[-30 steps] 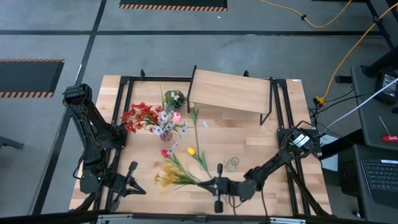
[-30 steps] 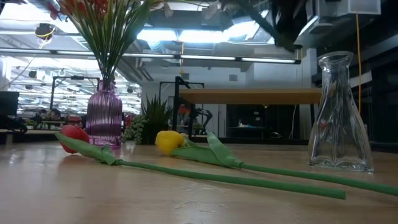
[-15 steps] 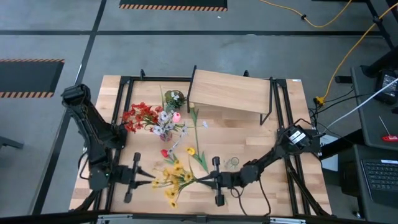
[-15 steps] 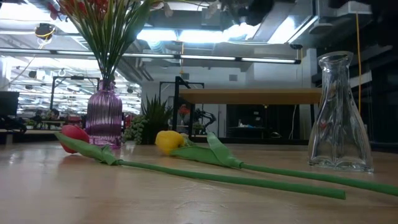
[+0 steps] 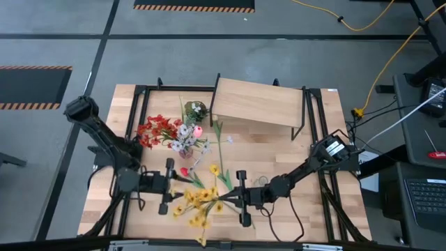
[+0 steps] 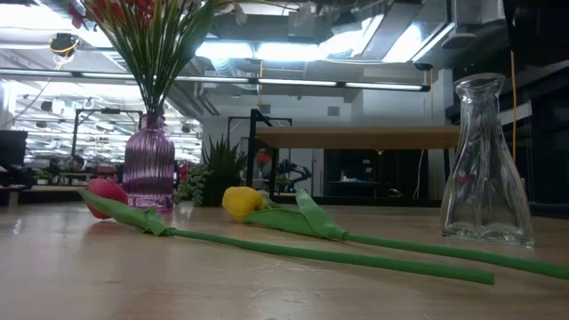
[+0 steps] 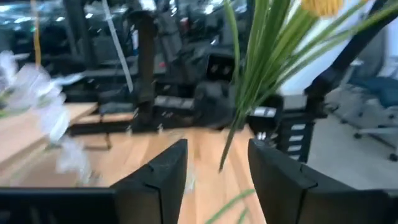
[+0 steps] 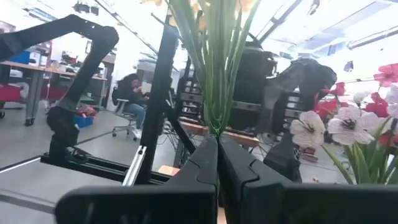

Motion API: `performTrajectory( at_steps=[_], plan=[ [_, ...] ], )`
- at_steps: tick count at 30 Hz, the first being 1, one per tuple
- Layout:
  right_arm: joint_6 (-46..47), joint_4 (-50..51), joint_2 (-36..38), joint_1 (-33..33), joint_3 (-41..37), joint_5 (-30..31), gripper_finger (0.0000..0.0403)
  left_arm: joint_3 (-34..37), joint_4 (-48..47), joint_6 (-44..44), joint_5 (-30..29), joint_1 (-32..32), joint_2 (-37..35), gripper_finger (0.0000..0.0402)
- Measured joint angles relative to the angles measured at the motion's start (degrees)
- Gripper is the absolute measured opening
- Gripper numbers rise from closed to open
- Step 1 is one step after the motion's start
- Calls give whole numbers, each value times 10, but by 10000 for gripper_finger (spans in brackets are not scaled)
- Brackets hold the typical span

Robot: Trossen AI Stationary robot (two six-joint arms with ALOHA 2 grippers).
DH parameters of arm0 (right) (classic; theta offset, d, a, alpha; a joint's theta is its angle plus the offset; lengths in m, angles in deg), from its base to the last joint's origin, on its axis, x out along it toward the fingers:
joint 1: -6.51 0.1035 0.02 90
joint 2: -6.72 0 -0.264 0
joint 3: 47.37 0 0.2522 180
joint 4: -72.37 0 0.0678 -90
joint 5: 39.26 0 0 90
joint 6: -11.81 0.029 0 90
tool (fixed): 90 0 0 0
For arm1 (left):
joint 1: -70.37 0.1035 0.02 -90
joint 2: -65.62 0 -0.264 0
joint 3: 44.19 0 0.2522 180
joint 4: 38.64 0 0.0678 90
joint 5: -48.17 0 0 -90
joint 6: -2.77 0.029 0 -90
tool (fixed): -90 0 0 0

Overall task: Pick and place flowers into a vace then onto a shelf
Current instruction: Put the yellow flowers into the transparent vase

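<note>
The wood table (image 5: 306,164) has the shelf (image 5: 259,103) standing on its black legs at the far side. A purple vase (image 6: 148,165) full of flowers sits near the middle, with a clear glass vase (image 6: 483,162) off to its right. A red tulip (image 6: 108,192) and a yellow tulip (image 6: 241,202) lie flat on the boards between them.

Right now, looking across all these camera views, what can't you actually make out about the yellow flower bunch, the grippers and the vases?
- Yellow flower bunch: its blooms are cropped by the top edge in the right wrist view; only stems show above the right gripper.
- Left gripper: whether its fingers touch the stems is unclear; the left wrist view is blurred.
- Purple vase: flower heads are cut off by the low view's top edge.
- Clear vase: in the high view, too small to make out.
</note>
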Motion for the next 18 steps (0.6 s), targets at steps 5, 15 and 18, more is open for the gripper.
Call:
performTrajectory(
  at_steps=[5, 15, 18],
  plan=[
    [-7, -13, 0, -10, 0, 1, 0, 0, 99, 53, 115, 51, 39, 164],
    [-35, -59, 0, -10, 0, -3, 0, 0, 203, 52, 173, 107, 126, 152],
    [-46, -64, 0, -12, 2, -3, 0, 0, 227, 44, 179, 117, 147, 154]
  ],
)
